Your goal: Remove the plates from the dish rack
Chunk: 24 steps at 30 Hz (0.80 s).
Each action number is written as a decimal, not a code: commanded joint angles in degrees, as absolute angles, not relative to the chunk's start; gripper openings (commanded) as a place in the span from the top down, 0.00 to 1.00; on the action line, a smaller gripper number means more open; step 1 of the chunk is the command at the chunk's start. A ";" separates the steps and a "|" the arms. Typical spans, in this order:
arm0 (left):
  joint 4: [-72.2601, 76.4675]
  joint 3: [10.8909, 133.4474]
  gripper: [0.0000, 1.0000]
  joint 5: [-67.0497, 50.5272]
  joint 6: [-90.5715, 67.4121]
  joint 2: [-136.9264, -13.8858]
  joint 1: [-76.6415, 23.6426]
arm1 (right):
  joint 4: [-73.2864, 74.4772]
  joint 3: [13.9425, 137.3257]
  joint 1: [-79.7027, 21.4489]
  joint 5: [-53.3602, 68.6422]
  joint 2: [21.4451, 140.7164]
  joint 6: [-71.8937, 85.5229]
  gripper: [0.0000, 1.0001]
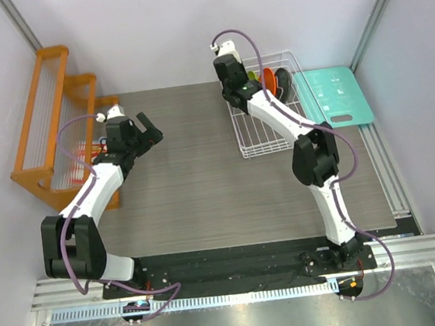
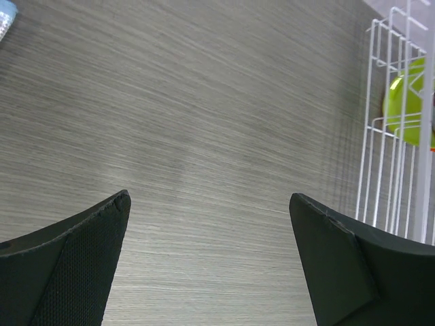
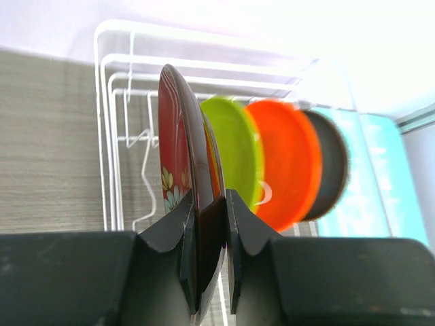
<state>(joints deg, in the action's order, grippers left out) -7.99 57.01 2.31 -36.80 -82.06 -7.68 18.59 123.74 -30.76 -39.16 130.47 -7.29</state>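
Note:
The white wire dish rack [image 1: 265, 138] stands at the back right of the table. In the right wrist view the rack [image 3: 109, 102] holds upright plates in a row: a glossy red plate [image 3: 173, 142] with floral marks, a lime-green plate [image 3: 231, 142], then an orange plate [image 3: 289, 163] with a dark round face [image 3: 332, 166] just beyond it. My right gripper [image 3: 211, 231] is shut on the red plate's rim, one finger on each side. My left gripper [image 1: 148, 127] is open and empty above bare table, left of the rack. The left wrist view shows the gripper [image 2: 211, 217] and the green plate [image 2: 408, 102] through the rack wires.
A teal board [image 1: 339, 96] lies right of the rack against the wall. An orange stepped wooden rack [image 1: 42, 127] stands at the far left, close to the left arm. Grey walls close in the back and both sides.

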 commanded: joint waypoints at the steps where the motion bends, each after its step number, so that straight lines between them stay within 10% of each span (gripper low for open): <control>1: -7.38 58.36 0.01 0.18 -36.04 -78.49 -7.29 | 10.99 121.13 -32.25 -43.15 117.27 -8.44 0.99; 24: 13.35 45.18 0.00 -20.30 -47.45 -73.39 -7.29 | 2.49 82.10 -33.66 9.13 90.18 27.85 0.99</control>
